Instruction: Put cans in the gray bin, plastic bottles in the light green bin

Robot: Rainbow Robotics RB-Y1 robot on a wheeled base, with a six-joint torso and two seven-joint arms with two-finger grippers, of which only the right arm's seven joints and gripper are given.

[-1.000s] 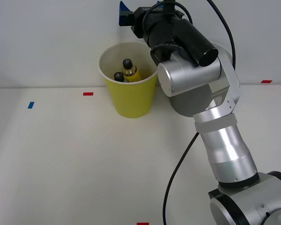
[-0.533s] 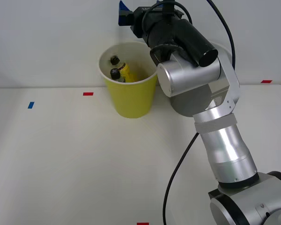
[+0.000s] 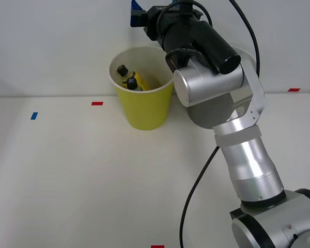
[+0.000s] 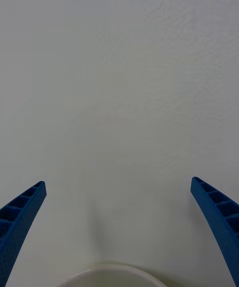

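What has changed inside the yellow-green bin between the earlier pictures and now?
The yellow-label bottle has tipped over inside the light green bin: a second ago it stood upright, now it leans with its black cap toward the robot's left, beside the other bottle's cap. The right pincer stays open above the bin with nothing between its fingers, and the arm and the bin have kept their places.

Matt yellow-green plastic on the light green bin, with a smooth white inside and rim. Inside it, plastic bottles with dull black caps, one wrapped in a glossy yellow label. Smooth, matt off-white bench, dotted with small red and blue tape marks. Brushed silvery metal and glossy black casing along the right arm. Blue ribbed plastic fingers, matt.
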